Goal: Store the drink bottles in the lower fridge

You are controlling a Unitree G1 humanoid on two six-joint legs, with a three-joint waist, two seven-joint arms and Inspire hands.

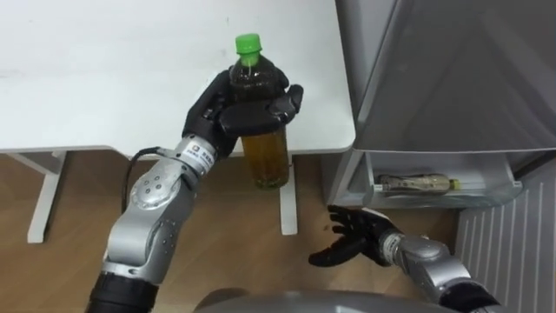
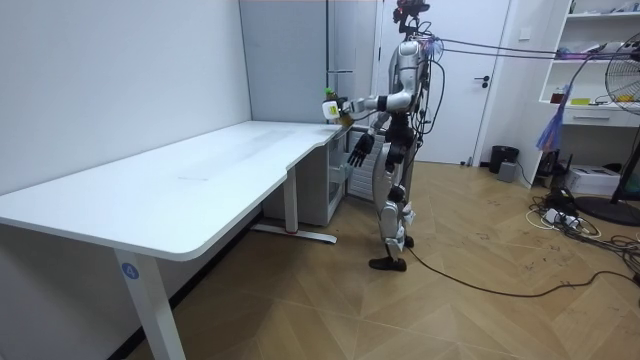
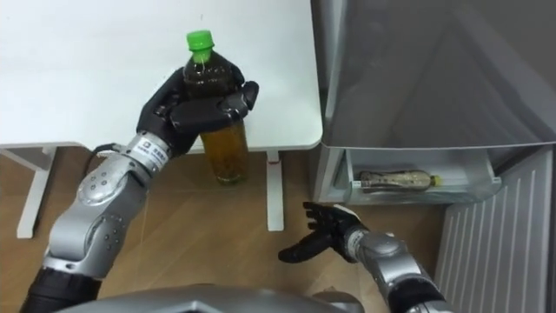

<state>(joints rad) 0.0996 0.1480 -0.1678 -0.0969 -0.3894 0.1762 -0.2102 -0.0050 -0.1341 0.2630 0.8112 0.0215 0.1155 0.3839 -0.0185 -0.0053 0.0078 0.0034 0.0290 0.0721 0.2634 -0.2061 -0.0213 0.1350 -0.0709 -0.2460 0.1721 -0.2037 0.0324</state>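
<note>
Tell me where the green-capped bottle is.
The bottle is upright in the left hand, at the white table's near edge, left of the open fridge drawer.

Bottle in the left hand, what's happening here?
The robot stands at the end of the white table, beside the fridge. Its left hand is curled round an upright green-capped bottle, held up near the table's edge. The right hand hangs open, low down. A second bottle lies in the lower fridge drawer.

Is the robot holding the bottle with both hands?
No, just its left hand is curled round the bottle; its right hand hangs open lower down.
</note>
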